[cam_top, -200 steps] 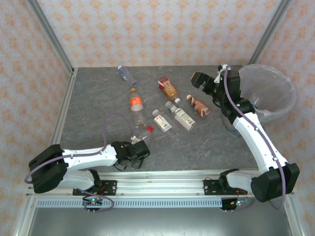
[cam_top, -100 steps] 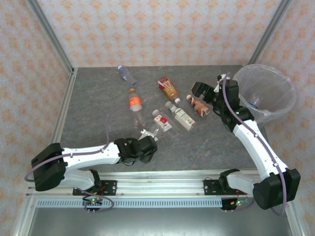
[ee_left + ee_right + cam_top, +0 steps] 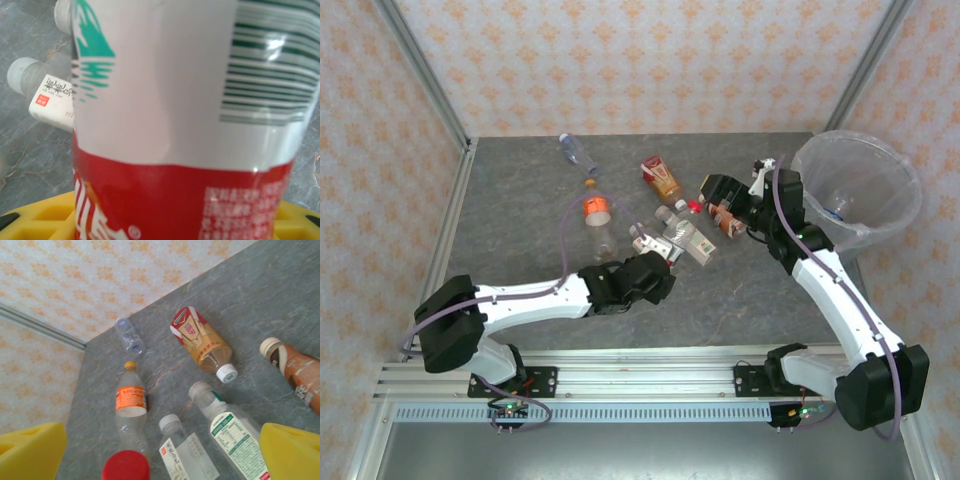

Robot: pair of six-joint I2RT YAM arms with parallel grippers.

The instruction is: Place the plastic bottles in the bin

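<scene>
My left gripper (image 3: 658,265) is shut on a clear bottle with a red-and-white label (image 3: 175,125), held off the table with its red cap (image 3: 695,207) pointing at my right gripper (image 3: 718,190). In the left wrist view the left gripper (image 3: 165,225) shows yellow fingers (image 3: 30,217) on both sides of the label. The right gripper (image 3: 160,455) is open, and the red cap (image 3: 125,466) shows low in its gap. On the table lie an orange-label bottle (image 3: 131,400), a blue-label bottle (image 3: 129,335), a red-orange one (image 3: 200,337), a brown one (image 3: 295,367), a white-green one (image 3: 235,435) and a small white-label one (image 3: 185,452). The bin (image 3: 880,165) stands far right.
A bottle with some blue on it (image 3: 835,208) lies inside the bin. Patterned walls and metal posts (image 3: 420,70) close in the grey table (image 3: 510,200). The loose bottles cluster mid-table, between the two arms.
The left arm swung right and forward, lifting the red-capped bottle off the table. The right gripper came away from the bin, down and left toward that cap.
</scene>
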